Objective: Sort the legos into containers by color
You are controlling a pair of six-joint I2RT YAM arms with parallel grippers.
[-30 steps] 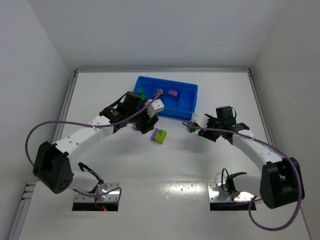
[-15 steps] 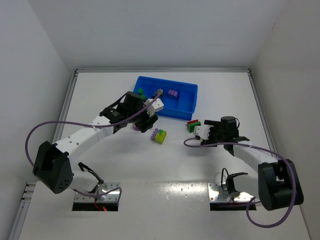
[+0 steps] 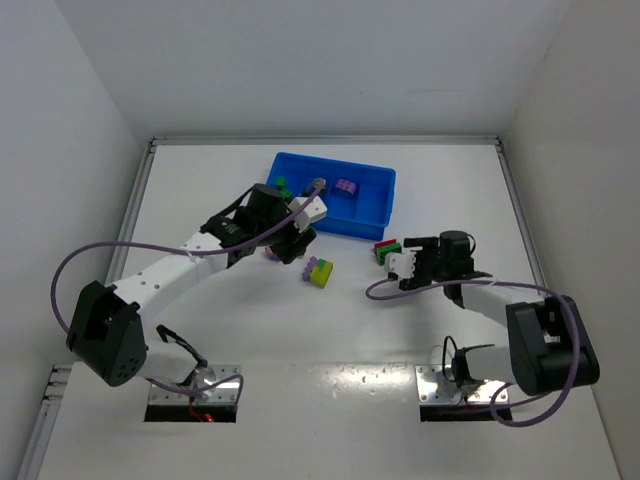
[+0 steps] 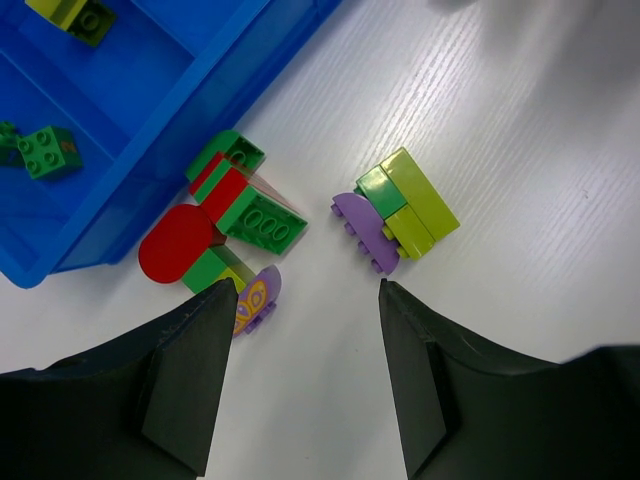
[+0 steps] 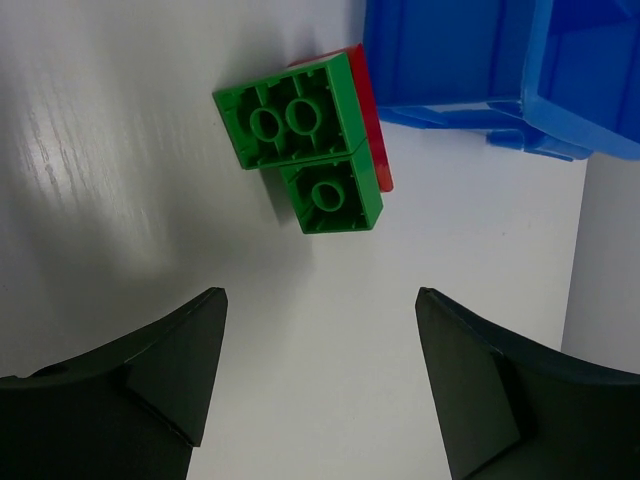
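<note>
Left gripper (image 4: 305, 295): bottom centre of left wrist view, jaws partly open, nothing between them, white table (image 4: 520, 120) below.
Blue tray (image 4: 150, 90): upper left.
Green brick (image 4: 45, 150) in one compartment, yellow-green brick (image 4: 75, 12) in next.
Red-green-purple cluster (image 4: 225, 225) on table, just beside tray's edge, above left fingertip.
Yellow-green and purple cluster (image 4: 400, 210): centre right, apart from tray.
Right gripper (image 5: 320, 300): jaws wide, empty.
Green-on-red cluster (image 5: 305, 140) above them, just beside tray corner at upper right.
</note>
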